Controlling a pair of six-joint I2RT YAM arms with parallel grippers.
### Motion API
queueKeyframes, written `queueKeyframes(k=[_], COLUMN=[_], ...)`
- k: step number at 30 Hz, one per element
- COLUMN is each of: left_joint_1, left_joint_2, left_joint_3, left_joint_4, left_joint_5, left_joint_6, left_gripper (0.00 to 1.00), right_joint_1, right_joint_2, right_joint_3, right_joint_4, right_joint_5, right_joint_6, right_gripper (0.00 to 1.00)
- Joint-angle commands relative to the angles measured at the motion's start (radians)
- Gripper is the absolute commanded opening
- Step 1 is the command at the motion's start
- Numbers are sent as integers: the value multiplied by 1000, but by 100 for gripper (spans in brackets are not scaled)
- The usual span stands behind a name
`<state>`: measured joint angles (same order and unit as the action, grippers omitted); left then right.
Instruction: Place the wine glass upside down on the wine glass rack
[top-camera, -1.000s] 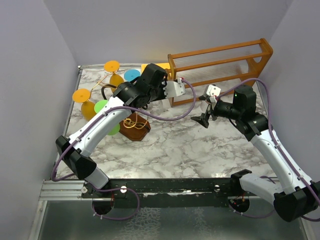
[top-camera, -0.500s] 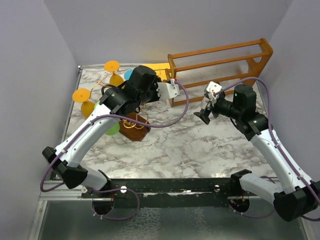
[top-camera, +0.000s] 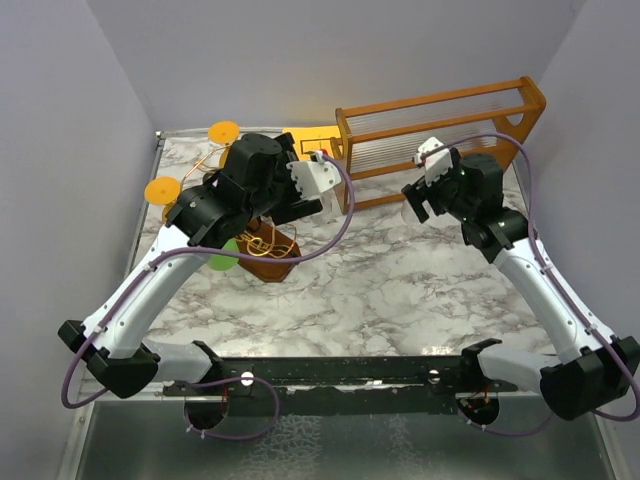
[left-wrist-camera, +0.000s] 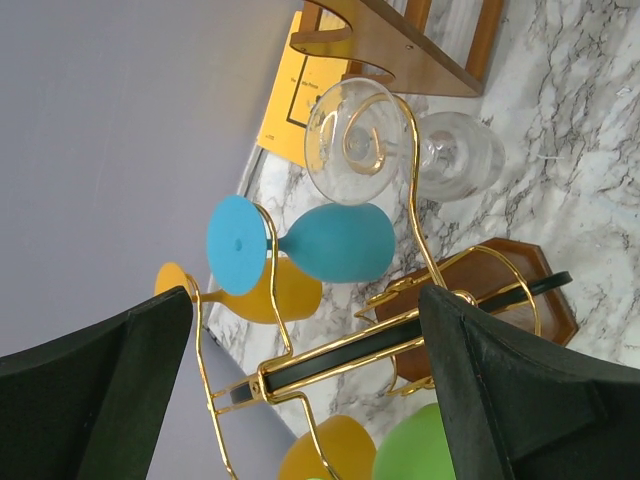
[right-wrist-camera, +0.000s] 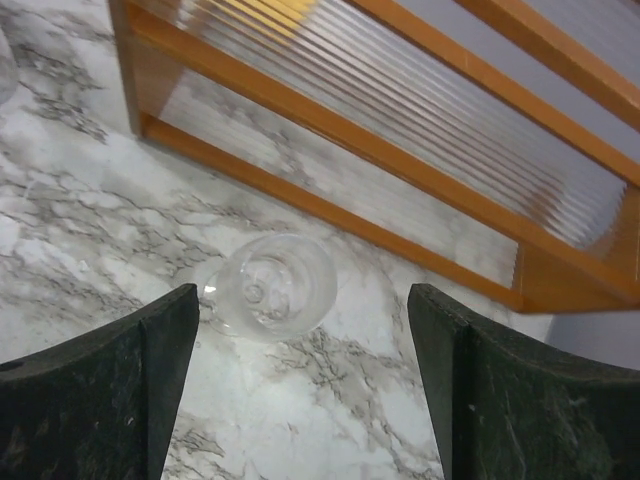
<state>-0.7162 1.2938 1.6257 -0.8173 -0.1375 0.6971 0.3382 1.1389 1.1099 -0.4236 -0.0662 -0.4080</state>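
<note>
1. While the left claw (left-wrist-camera: 305, 300) is gaping wide and gripping nothing, a clear wine glass (left-wrist-camera: 355, 140) is showing right at a gold spiral arm of the rack (left-wrist-camera: 340, 352), at the far left of the tabletop (right-wrist-camera: 80, 230) beside a hanging blue glass (left-wrist-camera: 340, 245). I am not managing to tell whether the wire is truly carrying it.
2. Judging by that, the hanging step is looking as good as finished. The left claw is needing only to draw clear without brushing the wire.
3. The right claw (right-wrist-camera: 302, 292) is likewise standing open and holding nothing, hovering near a second clear glass (right-wrist-camera: 265, 285). That glass is sitting on the marble just on the near side of the wooden frame (right-wrist-camera: 330, 205), and which way up I cannot tell.
4. If that glass is going up too, the next move is calling for a short reach forward, a gentle grip, a turn-over and a free arm.
</note>
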Motion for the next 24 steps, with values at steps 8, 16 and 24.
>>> queueKeyframes(k=[8, 16, 24], left_joint_1=[17, 17, 17], left_joint_2=[-61, -61, -51], left_joint_3=[-42, -44, -36], left_joint_4=[38, 40, 34], left_joint_5=[47, 51, 48], left_joint_6=[-26, -24, -23], left_gripper=[99, 99, 99], right_joint_1=[-36, -73, -80], right_joint_2=[152, 251, 298], right_joint_3=[106, 147, 147], right_joint_4=[-95, -151, -165], right_joint_5=[142, 41, 15], right_joint_6=[52, 70, 67], right_gripper=[73, 52, 40])
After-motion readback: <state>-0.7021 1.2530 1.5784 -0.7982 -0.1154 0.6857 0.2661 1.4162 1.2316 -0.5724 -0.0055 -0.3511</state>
